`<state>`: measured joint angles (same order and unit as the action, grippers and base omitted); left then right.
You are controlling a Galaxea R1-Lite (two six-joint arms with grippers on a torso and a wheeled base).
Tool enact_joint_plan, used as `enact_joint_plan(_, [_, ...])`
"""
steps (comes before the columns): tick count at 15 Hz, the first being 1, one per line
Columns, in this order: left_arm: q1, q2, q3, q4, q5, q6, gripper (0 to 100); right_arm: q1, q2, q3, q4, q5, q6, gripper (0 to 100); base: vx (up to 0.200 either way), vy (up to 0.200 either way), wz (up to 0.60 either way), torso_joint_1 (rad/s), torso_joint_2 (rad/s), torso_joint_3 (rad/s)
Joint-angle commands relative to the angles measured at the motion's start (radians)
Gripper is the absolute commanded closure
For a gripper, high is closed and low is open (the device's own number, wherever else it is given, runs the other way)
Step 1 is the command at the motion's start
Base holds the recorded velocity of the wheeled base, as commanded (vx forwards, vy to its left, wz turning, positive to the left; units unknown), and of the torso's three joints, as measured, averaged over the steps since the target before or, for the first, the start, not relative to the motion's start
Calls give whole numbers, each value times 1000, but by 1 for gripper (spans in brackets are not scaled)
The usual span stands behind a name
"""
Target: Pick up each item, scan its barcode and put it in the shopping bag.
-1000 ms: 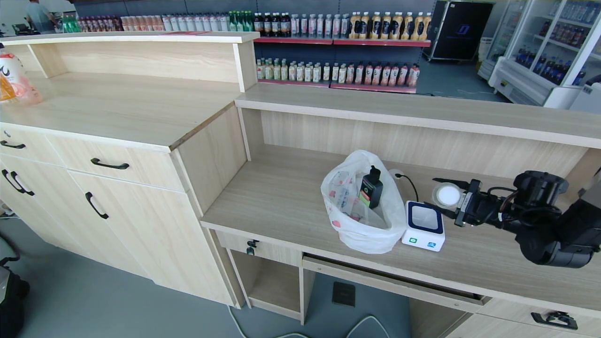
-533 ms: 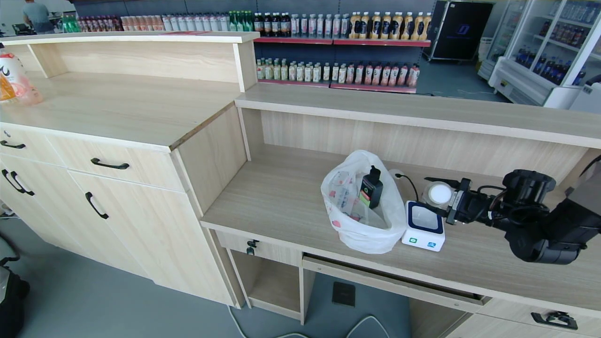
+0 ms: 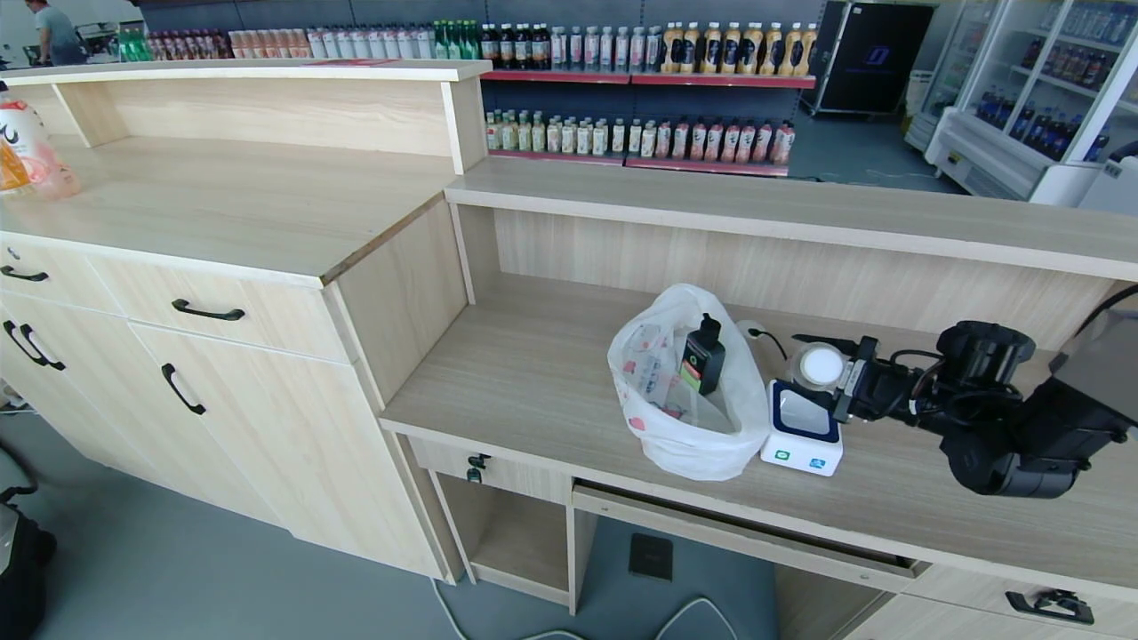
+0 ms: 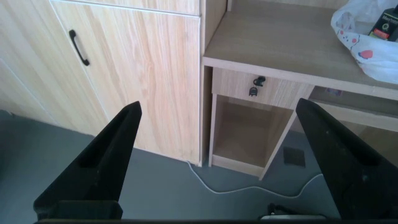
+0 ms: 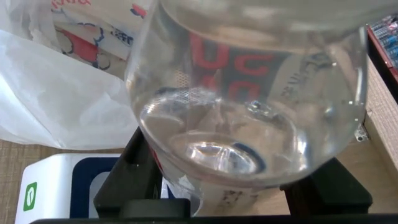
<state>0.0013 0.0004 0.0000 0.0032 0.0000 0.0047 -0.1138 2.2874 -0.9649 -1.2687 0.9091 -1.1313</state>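
Holding a bottle (image 5: 249,112) upright, the right gripper (image 3: 811,375) poses it over the scanner (image 3: 794,455), at the bag's (image 3: 685,444) three o'clock, probably to show its barcode; the left gripper (image 4: 217,124) gapes wide, idle.

The right arm (image 3: 987,418) is matte black, built of thick rounded joint housings, with one flat grey panel (image 3: 1098,364) higher up. Thin black cables (image 3: 916,360) make loops over the wrist. The right gripper (image 3: 813,369) has slim black fingers. The left gripper (image 4: 217,168) has two broad black fingers (image 4: 93,168), shaped like wedges.
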Motion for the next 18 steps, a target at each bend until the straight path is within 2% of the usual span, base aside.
enact_joint_plan(1, [0, 0, 0, 0, 0, 0, 0, 3, 3, -6, 0, 1, -1, 100, 0, 0, 0, 0, 0, 0])
enact_joint_plan(16, [0, 0, 0, 0, 0, 0, 0, 16, 0, -14, 0, 1, 16, 100, 0, 0, 0, 0, 0, 0])
enact_joint_plan(17, [0, 0, 0, 0, 0, 0, 0, 17, -13, -17, 0, 1, 39, 100, 0, 0, 0, 0, 0, 0])
enact_joint_plan(18, [0, 0, 0, 0, 0, 0, 0, 22, -108, -3, 6, -1, 171, 100, 0, 0, 0, 0, 0, 0])
